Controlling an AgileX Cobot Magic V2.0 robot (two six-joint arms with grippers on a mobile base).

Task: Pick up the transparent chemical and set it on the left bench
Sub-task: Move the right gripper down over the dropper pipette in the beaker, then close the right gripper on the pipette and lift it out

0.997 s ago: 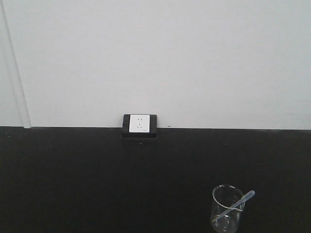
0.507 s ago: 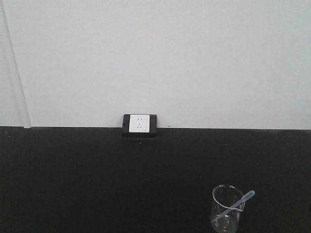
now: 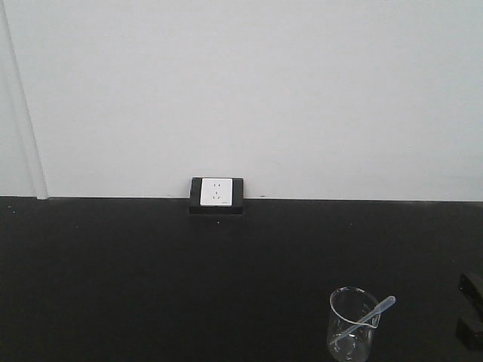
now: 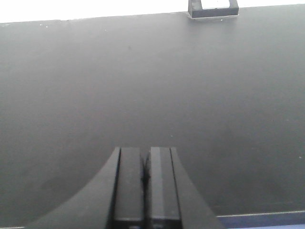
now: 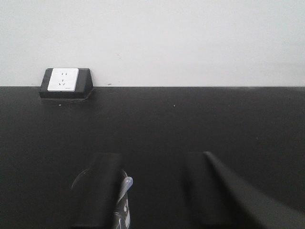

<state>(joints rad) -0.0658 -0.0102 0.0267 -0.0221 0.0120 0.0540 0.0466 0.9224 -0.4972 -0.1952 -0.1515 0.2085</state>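
Observation:
The transparent chemical, a clear bluish pipette [image 3: 370, 315], leans in a clear glass beaker [image 3: 338, 320] at the bottom right of the front view, its bulb end over the rim. My right gripper [image 3: 471, 309] shows at the right edge, right of the beaker and apart from it. In the right wrist view the right gripper [image 5: 151, 162] is open and empty; its left finger covers most of the beaker [image 5: 121, 210], and the pipette's bulb [image 5: 126, 184] shows just inside that finger. My left gripper [image 4: 145, 155] is shut and empty over bare worktop. The left bench is out of view.
The black worktop [image 3: 151, 286] here carries a white wall socket in a black housing [image 3: 216, 193] at its back edge, against a white wall. The socket also shows in the right wrist view [image 5: 63, 79] and at the top of the left wrist view [image 4: 213, 7].
My right gripper's fingers have come into the front view at the right edge, beside the beaker. The beaker and pipette have not moved.

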